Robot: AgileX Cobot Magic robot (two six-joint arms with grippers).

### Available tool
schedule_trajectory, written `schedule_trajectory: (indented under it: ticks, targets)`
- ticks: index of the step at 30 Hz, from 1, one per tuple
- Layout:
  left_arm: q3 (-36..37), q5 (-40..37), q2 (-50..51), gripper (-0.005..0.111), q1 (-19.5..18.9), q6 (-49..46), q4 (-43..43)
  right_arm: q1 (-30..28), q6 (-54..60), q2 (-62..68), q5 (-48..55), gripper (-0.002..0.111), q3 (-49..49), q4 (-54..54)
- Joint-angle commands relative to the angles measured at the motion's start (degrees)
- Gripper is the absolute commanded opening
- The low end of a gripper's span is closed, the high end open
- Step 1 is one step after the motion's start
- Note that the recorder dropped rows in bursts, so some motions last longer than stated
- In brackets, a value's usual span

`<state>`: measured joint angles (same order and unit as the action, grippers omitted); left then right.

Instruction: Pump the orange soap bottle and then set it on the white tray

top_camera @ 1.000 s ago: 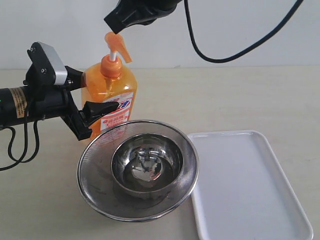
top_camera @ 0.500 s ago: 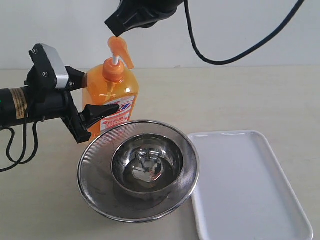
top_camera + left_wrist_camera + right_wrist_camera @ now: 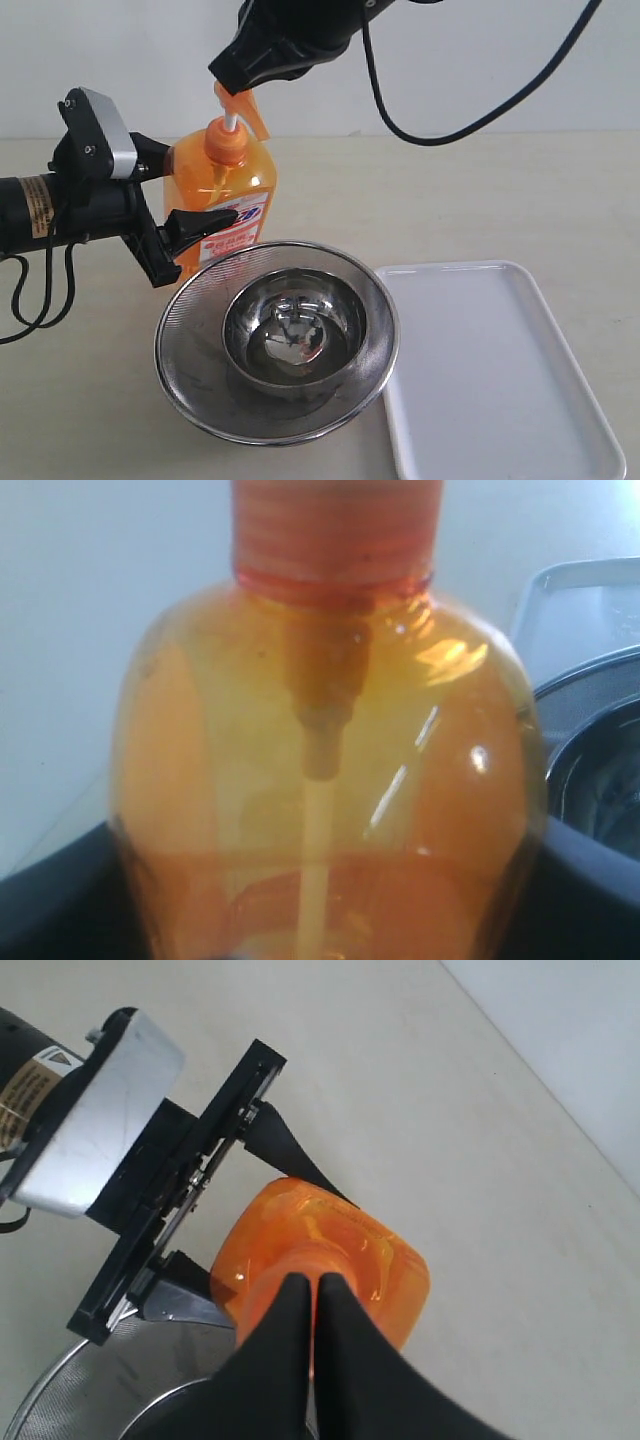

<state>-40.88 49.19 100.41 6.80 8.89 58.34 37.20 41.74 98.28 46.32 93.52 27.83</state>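
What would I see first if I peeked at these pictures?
The bright orange soap bottle jumps out at the back left of the table. The left pincer squeezes its sides, and the shut right pincer sits on its pump head from above. In front of it is a shiny steel strainer with a bowl inside, and the white tray lies beside that on the right.

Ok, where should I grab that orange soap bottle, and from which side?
Its broad body below the shoulder, fingers on the two flat faces, coming in level from the exterior view's left. The orange soap bottle stands upright, the strainer crowds its front, and the pump head is under the shut right gripper. The left gripper holds it so.
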Motion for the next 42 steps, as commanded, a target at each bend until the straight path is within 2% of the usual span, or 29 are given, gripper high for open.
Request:
schedule_trajectory:
  ticks: [1,42]
  targets:
    - [-0.3,1.8,-0.7,0.005,0.4,-0.2,-0.2,0.0,0.3,2.4,3.3,0.0,-0.2,0.0]
    - [-0.3,1.9,-0.7,0.005,0.4,-0.2,-0.3,0.0,0.0,4.4,5.1,0.0,-0.2,0.3]
